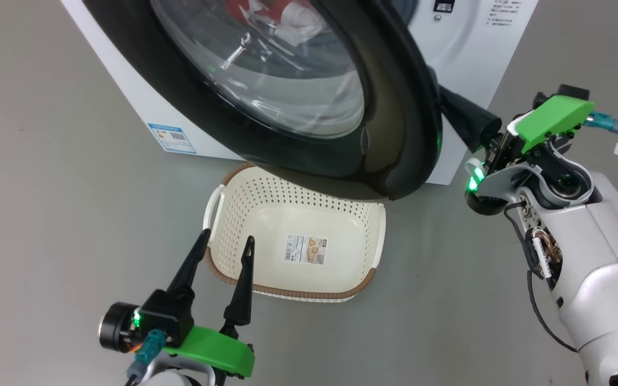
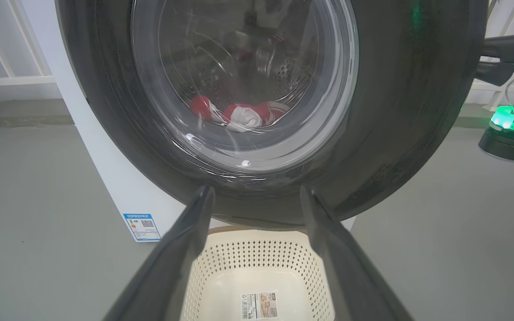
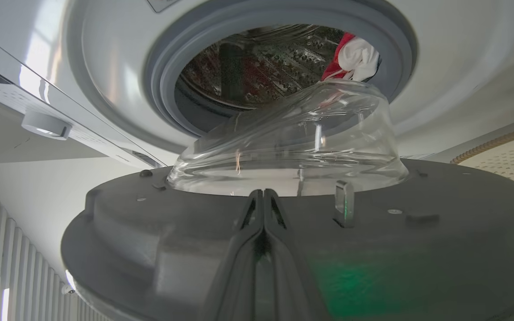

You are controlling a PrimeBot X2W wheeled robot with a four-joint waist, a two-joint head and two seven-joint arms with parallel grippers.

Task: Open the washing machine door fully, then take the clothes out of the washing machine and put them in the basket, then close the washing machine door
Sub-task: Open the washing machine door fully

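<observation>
L fingers (image 1: pixel 227 236) spread wide, holding nothing, tips over the near-left corner of the basket (image 1: pixel 293 293) (paper label on its bottom), which sits on the floor. Above it the washing machine door (image 1: pixel 395 107) stands partly open, w/ the clothes (image 2: pixel 243 116) inside the washing machine (image 1: pixel 464 48). R fingers (image 3: pixel 263 194) pressed shut, tips behind the door's edge at its inner face.

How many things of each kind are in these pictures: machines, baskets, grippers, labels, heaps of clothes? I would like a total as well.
Washing machine: 1
Basket: 1
Grippers: 2, left gripper and right gripper
Labels: 2, blue label and paper label
Heap of red and white clothes: 1
Total: 7
</observation>
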